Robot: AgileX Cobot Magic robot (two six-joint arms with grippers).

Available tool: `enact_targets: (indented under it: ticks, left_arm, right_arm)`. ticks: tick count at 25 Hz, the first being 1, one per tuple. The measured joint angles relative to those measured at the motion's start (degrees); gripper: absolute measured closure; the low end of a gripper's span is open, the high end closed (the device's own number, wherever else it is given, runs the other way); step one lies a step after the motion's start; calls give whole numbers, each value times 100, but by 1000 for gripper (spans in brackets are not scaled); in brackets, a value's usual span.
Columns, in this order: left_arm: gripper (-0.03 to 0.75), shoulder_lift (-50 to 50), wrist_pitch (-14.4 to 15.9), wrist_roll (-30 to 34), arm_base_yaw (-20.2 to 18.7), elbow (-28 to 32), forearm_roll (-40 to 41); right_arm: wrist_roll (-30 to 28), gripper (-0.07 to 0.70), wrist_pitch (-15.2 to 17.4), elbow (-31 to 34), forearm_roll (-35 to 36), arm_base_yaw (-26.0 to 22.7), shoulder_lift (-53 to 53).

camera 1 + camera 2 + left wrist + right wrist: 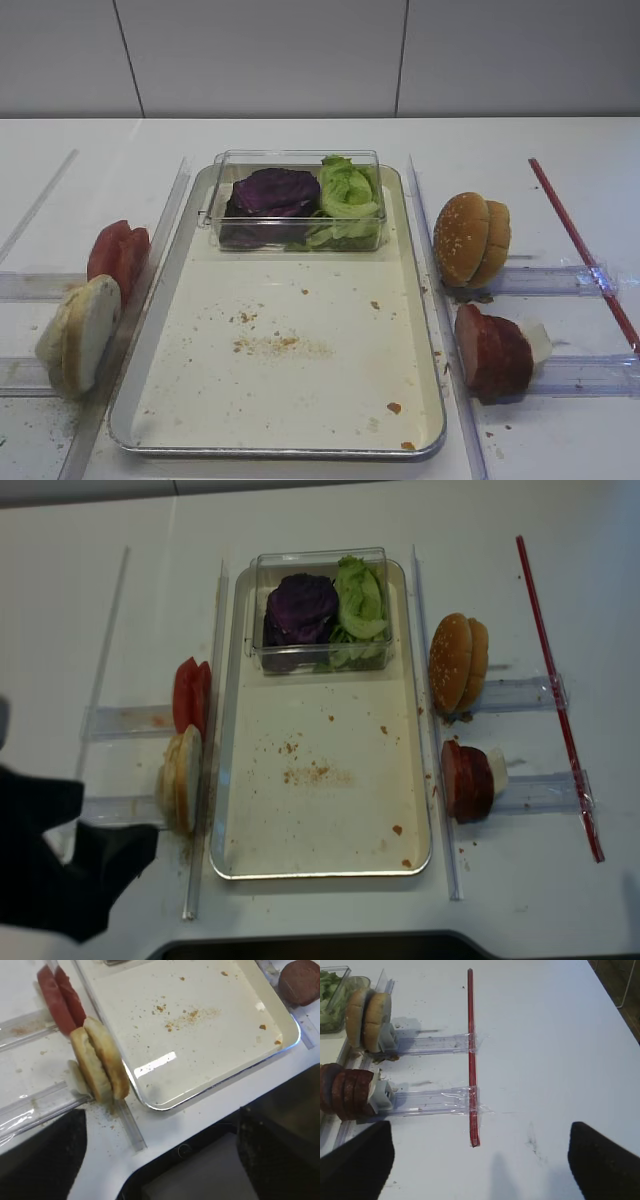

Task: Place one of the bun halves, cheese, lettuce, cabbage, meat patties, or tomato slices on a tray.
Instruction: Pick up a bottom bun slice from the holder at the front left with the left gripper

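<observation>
Just ahead of open left hand (160,1160): bun halves (100,1065).

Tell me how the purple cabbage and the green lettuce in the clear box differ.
The cabbage is dark purple, glossy and rounded; the lettuce is light green and crinkled. The cabbage fills the box's left side, the lettuce its right. Both sit in the clear box at the tray's far end.

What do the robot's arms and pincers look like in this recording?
Little shows. The left pincer and the right pincer each appear as two broad, matte black fingers with blunt ends, at the bottom corners of their wrist views. The overhead view shows a black, blocky left arm. No cables or markings are visible.
</observation>
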Motion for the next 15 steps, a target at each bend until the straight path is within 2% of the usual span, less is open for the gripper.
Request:
enact_targets:
  ticks: [7,15]
  left_arm:
    - [168,987,-131,375,-47,-432,-475]
    - [169,1773,-210,266,-47,-724,-466]
  right_arm:
    - [13,-60,0,0,0,0,0]
    - [17,-60,0,0,0,0,0]
